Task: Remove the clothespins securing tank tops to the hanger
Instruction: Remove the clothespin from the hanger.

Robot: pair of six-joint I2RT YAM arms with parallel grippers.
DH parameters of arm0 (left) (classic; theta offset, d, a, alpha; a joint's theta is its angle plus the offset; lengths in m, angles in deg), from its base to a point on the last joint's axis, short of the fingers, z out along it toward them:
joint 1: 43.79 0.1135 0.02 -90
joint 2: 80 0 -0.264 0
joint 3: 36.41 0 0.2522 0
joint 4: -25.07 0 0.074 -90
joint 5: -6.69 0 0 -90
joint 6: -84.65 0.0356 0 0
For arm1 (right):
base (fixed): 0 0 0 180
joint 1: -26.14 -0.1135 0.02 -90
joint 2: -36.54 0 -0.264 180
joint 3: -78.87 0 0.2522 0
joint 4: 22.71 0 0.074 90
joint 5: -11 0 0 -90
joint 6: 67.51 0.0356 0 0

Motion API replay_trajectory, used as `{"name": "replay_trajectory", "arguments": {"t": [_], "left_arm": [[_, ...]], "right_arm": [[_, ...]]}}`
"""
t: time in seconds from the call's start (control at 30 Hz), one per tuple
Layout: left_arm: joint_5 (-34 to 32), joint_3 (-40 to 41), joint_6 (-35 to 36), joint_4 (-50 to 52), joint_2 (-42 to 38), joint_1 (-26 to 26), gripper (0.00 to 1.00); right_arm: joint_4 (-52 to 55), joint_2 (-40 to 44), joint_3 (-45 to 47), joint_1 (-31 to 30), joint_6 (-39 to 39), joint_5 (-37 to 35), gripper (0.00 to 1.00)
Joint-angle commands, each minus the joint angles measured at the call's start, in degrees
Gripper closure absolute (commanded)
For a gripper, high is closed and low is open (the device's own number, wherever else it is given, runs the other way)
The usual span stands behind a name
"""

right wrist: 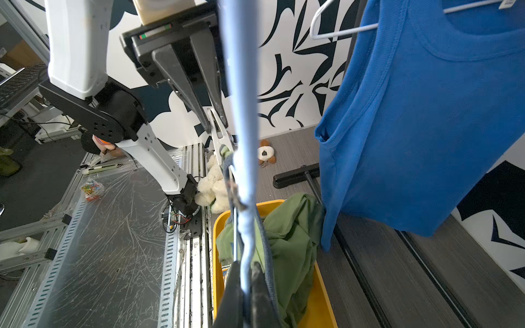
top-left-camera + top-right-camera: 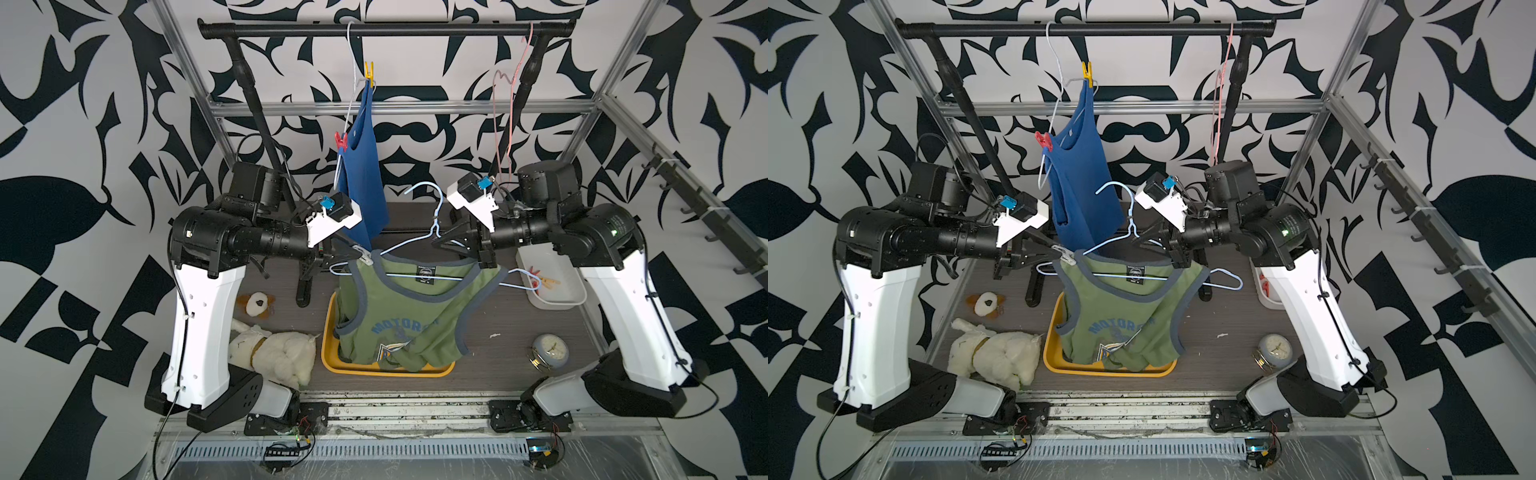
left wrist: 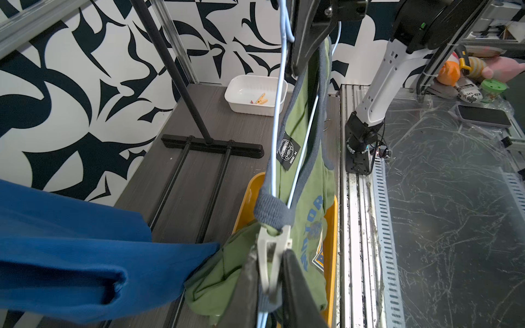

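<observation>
Left claw [image 3: 269,255]: clamped on grey plastic clothespin [image 3: 272,244], which pins olive, ribbed-trim tank top [image 2: 399,316] to pale-blue wire hanger [image 1: 241,127]. Right claw [image 1: 246,265]: clenched on that hanger's opposite shoulder. Yellow tray [image 2: 332,365], beneath hanger: tank top's lower part. White tub [image 2: 561,297], beyond hanger's right end: wooden and coral loose clothespins [image 2: 547,283].

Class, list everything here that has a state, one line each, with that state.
Left gripper, shut on the grey clothespin.
Right gripper, shut on the light blue hanger.
Grey clothespin, clamped on a strap of the green tank top.
Green tank top, on that hanger, lower end in the yellow bin.
Blue tank top, hung, pinned by yellow clothespin and red clothespin.
White tray, holding loose clothespins.
</observation>
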Motion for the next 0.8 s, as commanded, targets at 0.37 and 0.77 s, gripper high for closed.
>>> {"name": "replay_trajectory", "arguments": {"t": [0.37, 0.77], "left_arm": [[1.33, -6.08, -6.8, -1.14, -1.2, -0.16, 0.93], [4.78, -9.1, -11.19, -3.52, 0.79, -0.16, 0.92]], "right_arm": [[-9.53, -0.36, 9.65, 1.61, 3.17, 5.63, 1.0], [-37.4, 1.67, 30.51, 1.06, 21.41, 19.43, 1.0]]}}
